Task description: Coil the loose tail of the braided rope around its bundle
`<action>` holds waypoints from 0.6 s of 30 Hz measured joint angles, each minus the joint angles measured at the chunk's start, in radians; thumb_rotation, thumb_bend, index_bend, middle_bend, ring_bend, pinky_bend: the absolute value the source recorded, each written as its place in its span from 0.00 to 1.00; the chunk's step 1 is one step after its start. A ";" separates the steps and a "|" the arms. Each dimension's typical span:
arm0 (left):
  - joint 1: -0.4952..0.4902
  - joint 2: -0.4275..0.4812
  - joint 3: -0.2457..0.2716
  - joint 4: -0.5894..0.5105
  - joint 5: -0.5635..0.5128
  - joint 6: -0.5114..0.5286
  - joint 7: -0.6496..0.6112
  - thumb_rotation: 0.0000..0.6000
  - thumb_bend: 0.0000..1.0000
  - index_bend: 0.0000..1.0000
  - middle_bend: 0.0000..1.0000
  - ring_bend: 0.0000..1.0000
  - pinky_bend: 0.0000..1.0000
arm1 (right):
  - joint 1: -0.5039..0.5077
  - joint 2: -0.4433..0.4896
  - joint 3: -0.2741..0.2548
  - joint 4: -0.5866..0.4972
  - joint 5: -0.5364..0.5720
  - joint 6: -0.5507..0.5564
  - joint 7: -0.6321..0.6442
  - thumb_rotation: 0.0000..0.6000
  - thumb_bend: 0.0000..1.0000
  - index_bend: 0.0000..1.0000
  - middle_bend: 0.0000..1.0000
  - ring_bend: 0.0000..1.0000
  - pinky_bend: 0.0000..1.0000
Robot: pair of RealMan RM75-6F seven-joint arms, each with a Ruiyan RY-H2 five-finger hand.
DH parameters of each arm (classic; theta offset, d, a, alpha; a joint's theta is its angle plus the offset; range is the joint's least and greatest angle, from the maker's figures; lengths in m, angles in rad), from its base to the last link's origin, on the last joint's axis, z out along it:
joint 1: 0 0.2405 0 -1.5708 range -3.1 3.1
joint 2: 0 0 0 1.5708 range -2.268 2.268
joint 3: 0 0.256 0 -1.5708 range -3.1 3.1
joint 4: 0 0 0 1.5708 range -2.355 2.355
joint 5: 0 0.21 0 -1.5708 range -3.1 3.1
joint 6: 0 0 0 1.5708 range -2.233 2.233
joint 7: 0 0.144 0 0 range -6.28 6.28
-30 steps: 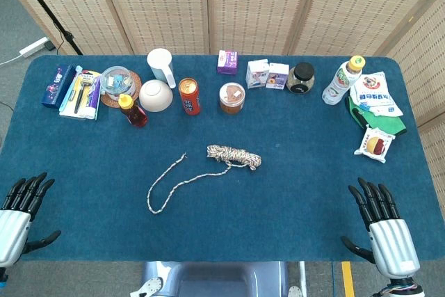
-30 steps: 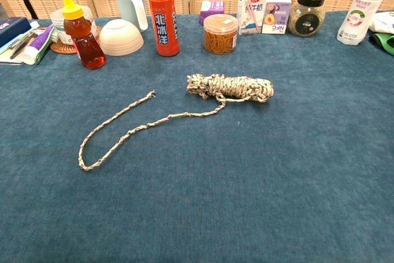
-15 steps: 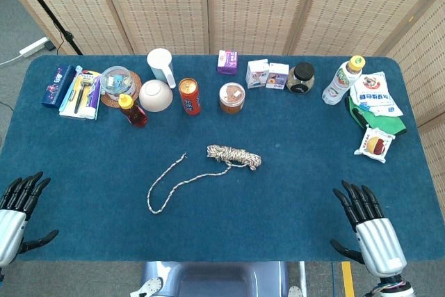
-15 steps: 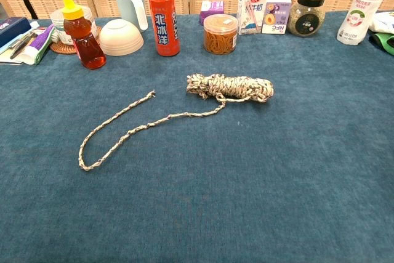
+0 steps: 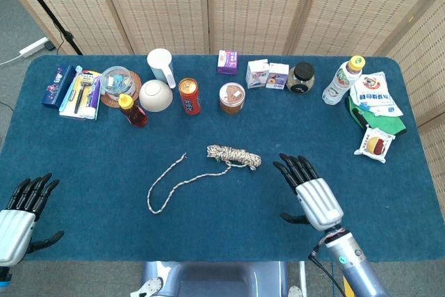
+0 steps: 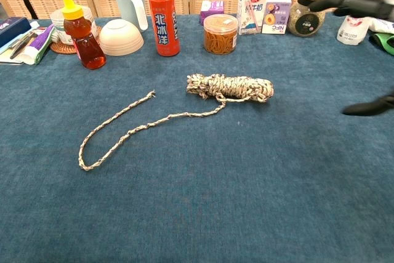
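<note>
The braided rope's bundle lies mid-table, wound into a short roll. Its loose tail runs off to the left in a long loop and ends in a frayed tip. My right hand hovers to the right of the bundle with fingers spread, holding nothing; in the chest view only its fingertips and thumb show at the right edge. My left hand sits at the near left corner, far from the rope, fingers apart and empty.
Along the far edge stand a honey bottle, white bowl, red can, orange-lidded jar, cartons, dark jar and drink bottle. Snack packets lie at the right; boxes at the left.
My right hand has moved left and forward from the near right corner toward the bundle, and now enters the chest view. The left hand has barely shifted. The rope has not moved.
</note>
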 measured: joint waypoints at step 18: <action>-0.010 0.030 -0.008 0.008 -0.030 -0.007 -0.086 1.00 0.06 0.00 0.00 0.00 0.00 | 0.393 -0.392 0.176 0.277 0.645 -0.074 -0.548 1.00 0.10 0.06 0.00 0.00 0.00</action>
